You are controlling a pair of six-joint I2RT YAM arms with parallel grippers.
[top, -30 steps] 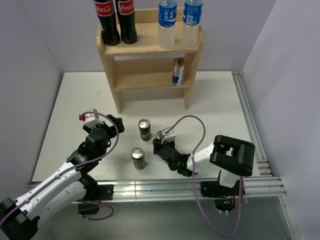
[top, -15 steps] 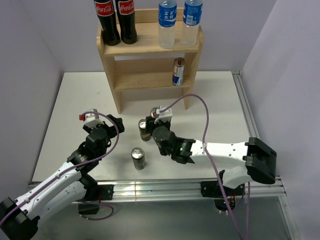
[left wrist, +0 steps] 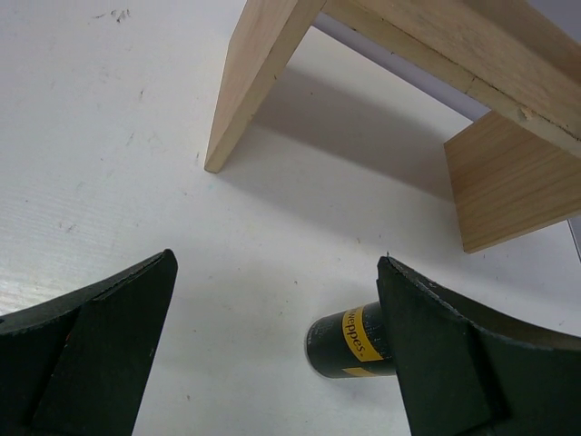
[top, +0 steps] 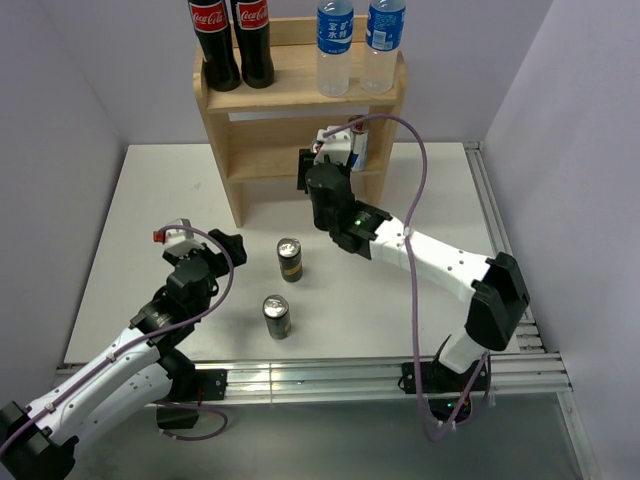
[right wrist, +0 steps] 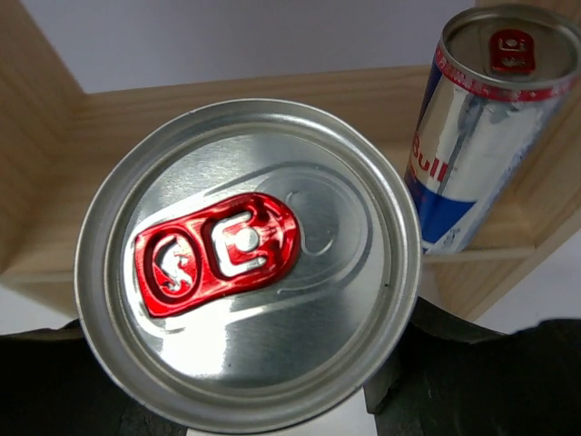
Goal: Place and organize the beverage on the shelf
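Observation:
My right gripper [top: 318, 165] is shut on a slim can with a silver top and red tab [right wrist: 245, 263], held in front of the lower tier of the wooden shelf [top: 300, 95]. A second blue-silver can [right wrist: 481, 127] stands upright at the right end of that tier [top: 358, 150]. Two water bottles [top: 334, 45] and two cola bottles [top: 215, 40] stand on the top tier. Two dark cans [top: 289, 259] [top: 277, 316] stand on the table. My left gripper [left wrist: 272, 345] is open and empty, with a dark can with a yellow band [left wrist: 349, 343] just ahead by its right finger.
The shelf's left side panel [left wrist: 259, 73] stands on the white table beyond my left gripper. Purple-grey walls close in the table on three sides. A metal rail [top: 495, 230] runs along the table's right edge.
My right arm has carried the slim can from low over the front of the table up and away to the shelf's lower tier. The left arm has barely moved.

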